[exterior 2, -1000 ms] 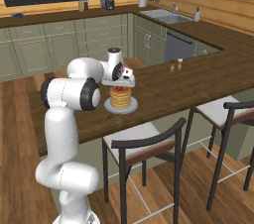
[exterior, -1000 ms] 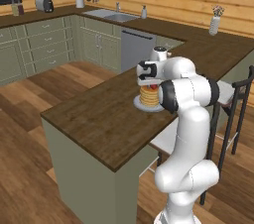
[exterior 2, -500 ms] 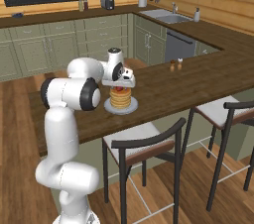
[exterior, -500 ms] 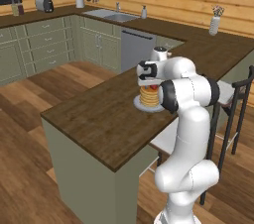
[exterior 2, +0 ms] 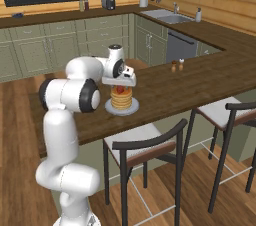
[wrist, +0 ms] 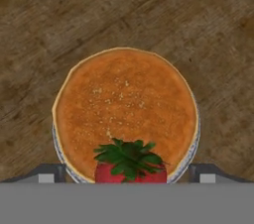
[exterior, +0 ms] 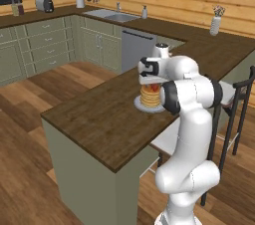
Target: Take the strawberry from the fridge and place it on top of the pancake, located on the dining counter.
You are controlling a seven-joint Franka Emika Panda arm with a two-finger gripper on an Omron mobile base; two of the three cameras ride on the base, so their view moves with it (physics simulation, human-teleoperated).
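You are looking at the pancake (wrist: 125,111) from straight above in the hand view: a round golden-brown disc with a fine speckled, slightly grainy top, and a thin pale plate (wrist: 194,144) rim peeking out beneath its lower edge. In the base views it reads as a short stack (exterior: 150,96) (exterior 2: 121,99) of several layers on that small white plate.

The strawberry (wrist: 130,166) sits on the pancake near the edge closest to the camera. You see its ragged green leaf crown and a bit of glossy red flesh below; the lower part of the berry is cut off at the bottom of the hand view. From the sides it is just a small red dot (exterior: 154,88) (exterior 2: 120,90) on top of the stack, too small to show any detail.

The gripper (wrist: 127,174) stands wide: its two dark grey finger tips (wrist: 45,174) rise far apart at either side of the plate, neither one touching the berry. In the base views the gripper (exterior: 151,80) (exterior 2: 119,84) hangs directly over the stack, pointing down, and its fingers are hard to make out against the white hand.

The surface under it all (exterior: 94,119) (exterior 2: 165,87) is dark brown wood with a visible streaky grain, on a pale grey-green base. The arm's smooth white body covers part of the surface's edge in both base views.

Two dark metal stools (exterior 2: 148,145) with pale seats stand at the surface's near side in the right base view.
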